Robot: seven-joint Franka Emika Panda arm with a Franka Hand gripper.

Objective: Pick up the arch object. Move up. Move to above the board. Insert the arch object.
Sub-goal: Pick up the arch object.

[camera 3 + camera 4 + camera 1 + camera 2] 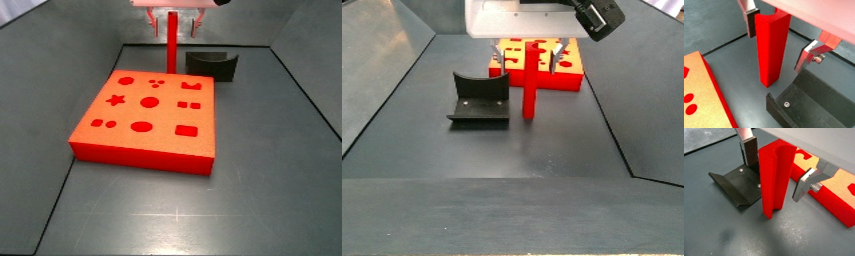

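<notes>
I have the gripper (777,170) lowered over the arch object (776,180), its fingers (749,150) standing apart on either side of the upper part of the piece. In both wrist views a gap shows between each dark pad and the red faces, so I judge nothing is clamped yet; the jaws straddle it, ready for closing.

The arch object stands upright on the grey floor (543,150), near the centre of a side view (529,85). It sits just beside the fixture (478,100), which lies to its left there. In the other side view the piece (173,40) is at the top of the frame, behind the board (147,115).

The board is close by, apart from the piece, cutouts facing up. I would close squarely before lifting, since a tall slender bar tips easily.
</notes>
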